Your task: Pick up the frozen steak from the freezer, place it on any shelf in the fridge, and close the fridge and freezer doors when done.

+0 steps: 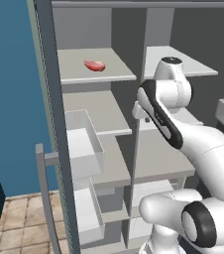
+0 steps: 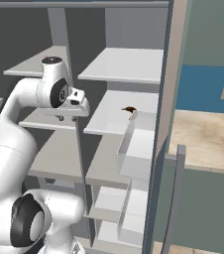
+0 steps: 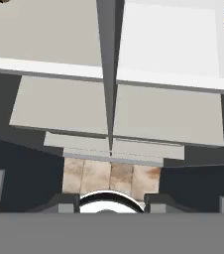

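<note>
The tool (image 2: 67,118) hangs from the white arm with its tips pointing down. In the hand view the tool (image 3: 108,202) has its two dark tips standing apart, with nothing between them. It grips nothing.

Straight below it lie the front edges of the lower shelves, and beneath those a strip of tan floor (image 3: 109,176). Just behind the tool runs the grey divider (image 3: 109,49) that splits the unit. The freezer (image 1: 91,116) is on the tool's left and the fridge (image 2: 124,64) on its right.

The steak (image 1: 94,65) lies flat on the freezer's top shelf (image 1: 79,72), above the tool, to its left and well apart from it.

To the tool's right, at about its height, a dark brown item (image 2: 129,109) sits on a fridge shelf, near the rim of a clear bin (image 2: 136,146). Another clear bin (image 1: 84,144) hangs lower on the tool's left.

Farthest out on either side, both doors stand wide open: the left door (image 1: 52,99) and the right door (image 2: 166,99), each with a pale bar handle (image 1: 43,188).
</note>
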Motion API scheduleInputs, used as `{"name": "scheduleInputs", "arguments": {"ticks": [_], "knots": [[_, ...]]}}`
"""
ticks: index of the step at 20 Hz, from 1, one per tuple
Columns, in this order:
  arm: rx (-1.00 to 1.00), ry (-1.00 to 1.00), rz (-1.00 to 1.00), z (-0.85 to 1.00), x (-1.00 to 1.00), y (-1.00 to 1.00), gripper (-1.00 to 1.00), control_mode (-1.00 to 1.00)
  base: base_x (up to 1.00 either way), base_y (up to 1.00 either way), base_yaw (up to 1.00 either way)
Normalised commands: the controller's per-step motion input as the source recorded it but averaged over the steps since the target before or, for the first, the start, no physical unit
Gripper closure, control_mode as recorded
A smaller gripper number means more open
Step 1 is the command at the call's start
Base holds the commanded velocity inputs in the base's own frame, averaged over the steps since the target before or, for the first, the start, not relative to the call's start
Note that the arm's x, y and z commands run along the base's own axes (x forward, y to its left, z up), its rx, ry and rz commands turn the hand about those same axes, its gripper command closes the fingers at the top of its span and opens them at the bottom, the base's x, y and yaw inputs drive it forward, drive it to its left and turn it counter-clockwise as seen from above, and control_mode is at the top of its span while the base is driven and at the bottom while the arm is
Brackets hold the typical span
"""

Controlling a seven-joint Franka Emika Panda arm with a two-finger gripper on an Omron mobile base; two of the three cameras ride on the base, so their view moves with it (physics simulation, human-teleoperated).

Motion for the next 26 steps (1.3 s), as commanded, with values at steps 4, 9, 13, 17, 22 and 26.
{"name": "scheduleInputs", "arguments": {"ticks": [4,9,13,17,22,26], "knots": [[0.00,-0.05,0.02,0.00,-0.28,0.09,-1.00,-1.00,0.00,0.00,0.00],[0.00,-0.26,0.00,0.43,-0.26,0.62,-1.00,-1.00,0.00,0.00,0.00],[-0.16,-0.14,0.01,0.87,-0.09,0.89,-1.00,-1.00,0.00,0.00,0.00],[-0.19,-0.05,0.11,1.00,0.07,0.75,-1.00,-1.00,0.00,0.00,0.00],[-0.24,-0.01,0.16,0.93,0.28,0.34,-1.00,-1.00,0.00,0.00,0.00],[-0.21,-0.03,0.09,0.46,0.17,0.11,-1.00,-1.00,0.00,0.00,0.00]]}}
